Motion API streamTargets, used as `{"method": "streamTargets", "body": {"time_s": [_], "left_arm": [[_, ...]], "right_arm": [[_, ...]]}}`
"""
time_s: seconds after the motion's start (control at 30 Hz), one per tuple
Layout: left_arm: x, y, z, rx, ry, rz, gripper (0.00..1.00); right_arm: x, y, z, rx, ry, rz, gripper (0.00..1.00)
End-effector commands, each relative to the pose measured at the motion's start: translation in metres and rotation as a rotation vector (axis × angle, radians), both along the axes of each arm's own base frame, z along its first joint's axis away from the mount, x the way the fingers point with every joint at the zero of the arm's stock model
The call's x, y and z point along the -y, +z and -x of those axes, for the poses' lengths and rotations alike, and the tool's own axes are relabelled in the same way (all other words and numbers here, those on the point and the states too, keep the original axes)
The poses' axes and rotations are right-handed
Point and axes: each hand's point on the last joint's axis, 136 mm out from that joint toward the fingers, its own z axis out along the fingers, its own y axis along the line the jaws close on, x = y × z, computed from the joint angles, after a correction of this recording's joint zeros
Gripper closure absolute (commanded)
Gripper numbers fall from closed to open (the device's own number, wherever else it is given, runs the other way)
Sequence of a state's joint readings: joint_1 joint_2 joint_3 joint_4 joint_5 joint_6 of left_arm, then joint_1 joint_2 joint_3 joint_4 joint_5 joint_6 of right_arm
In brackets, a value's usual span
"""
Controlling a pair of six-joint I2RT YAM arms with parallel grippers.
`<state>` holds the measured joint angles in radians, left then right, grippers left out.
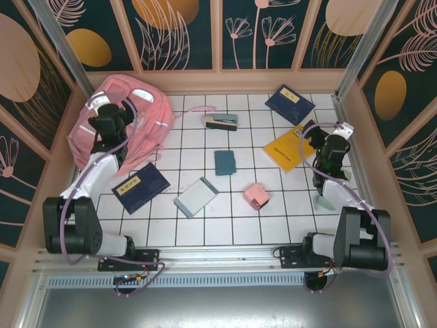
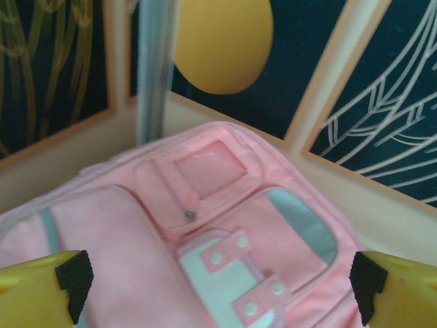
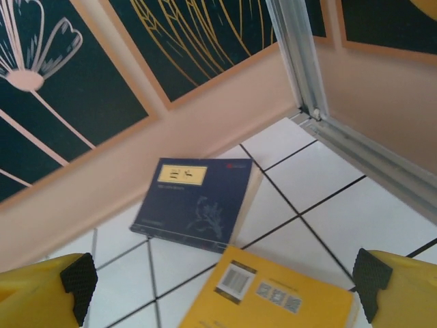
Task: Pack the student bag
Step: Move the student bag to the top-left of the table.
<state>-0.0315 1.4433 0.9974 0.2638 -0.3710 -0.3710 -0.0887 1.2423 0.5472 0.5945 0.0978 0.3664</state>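
The student bag [image 1: 130, 116], a big soft pink backpack, lies at the far left corner of the tiled table. From the left wrist, its front pockets and white patch [image 2: 218, 273] are close below. My left gripper [image 2: 218, 287] hovers over the bag [image 2: 136, 232], open, with nothing between its yellow fingers. My right gripper [image 3: 222, 283] stands open above a yellow book [image 3: 273, 294], with a dark blue book [image 3: 194, 201] beyond it. In the top view the right arm's wrist [image 1: 334, 147] stands beside the yellow book [image 1: 290, 147].
Spread on the tiles: a dark blue book [image 1: 140, 186], a grey notebook [image 1: 196, 197], a teal wallet [image 1: 224, 162], a small pink box [image 1: 257, 196], a stapler [image 1: 220, 121] and another blue book [image 1: 289, 104]. Patterned walls enclose three sides.
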Motion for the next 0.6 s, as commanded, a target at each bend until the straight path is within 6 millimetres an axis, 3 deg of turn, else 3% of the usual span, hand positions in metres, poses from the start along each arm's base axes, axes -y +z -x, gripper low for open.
{"method": "streamTargets", "body": {"time_s": [0.0, 0.1, 0.3, 0.4, 0.57], "left_arm": [[0.023, -0.046, -0.023, -0.179, -0.115, 0.088, 0.08], [0.044, -0.062, -0.054, -0.242, -0.208, 0.103, 0.19], [0.089, -0.102, -0.105, -0.364, -0.342, 0.006, 0.32], [0.109, -0.126, -0.121, -0.432, -0.372, -0.034, 0.32], [0.125, -0.171, -0.138, -0.542, -0.374, -0.071, 0.34]], "right_arm": [[-0.019, 0.001, -0.001, -0.044, 0.082, -0.153, 0.01], [-0.033, 0.010, -0.006, -0.058, 0.136, -0.184, 0.01], [-0.067, 0.016, -0.008, -0.106, 0.213, -0.172, 0.01], [-0.082, 0.019, -0.007, -0.122, 0.227, -0.135, 0.01], [-0.101, 0.020, -0.005, -0.147, 0.258, -0.110, 0.01]]}}
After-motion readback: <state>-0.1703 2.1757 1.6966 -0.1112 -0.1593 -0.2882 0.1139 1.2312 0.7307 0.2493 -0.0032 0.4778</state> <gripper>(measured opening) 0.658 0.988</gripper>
